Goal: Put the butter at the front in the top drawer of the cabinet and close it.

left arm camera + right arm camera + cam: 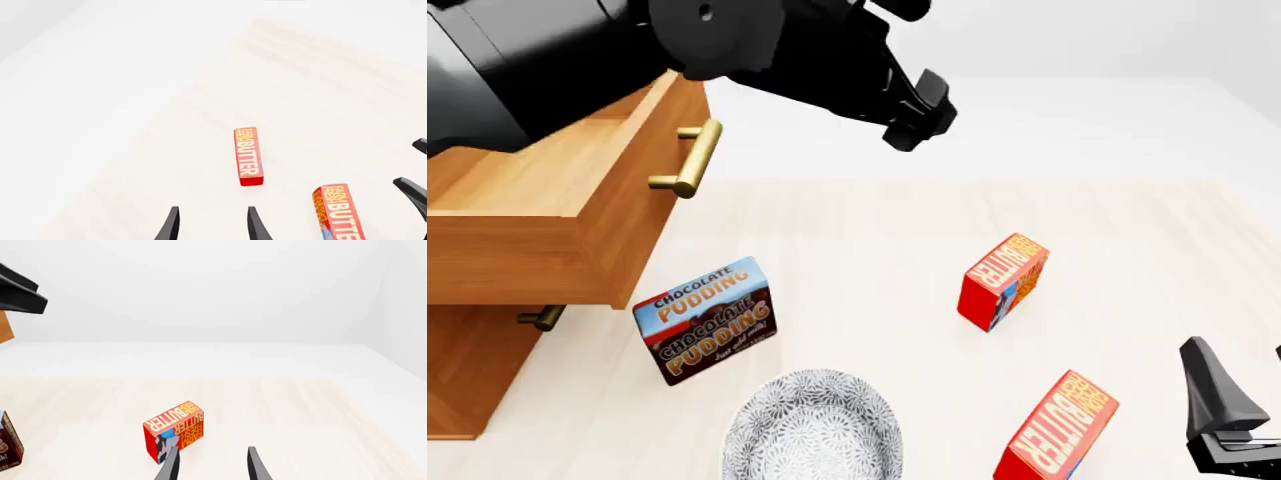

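Overall, a pale wood-grain bench (868, 240) sat in a plain white room, its far edge meeting white floor and wall. Open bench lay beyond the rear butter (1004, 281) and to its right. The cabinet (467, 370) stood at the bench's left end; the top drawer (574, 215) was pulled well out over the bench, brass handle (694, 160) facing right, inside mostly hidden by the left arm, contents could not be told. A chocolate pudding box (705, 320) stood just below the drawer's front corner. A patterned grey bowl (814, 425) sat just in front of the pudding box, nothing seen in it. The butter at the front (1057, 428) stood tilted, right of the bowl, well apart from the drawer. Left gripper (212, 225) hung high over the bench, fingers parted, holding nothing. Right gripper (210, 465) was low beside the front butter, fingers apart, gripping nothing.
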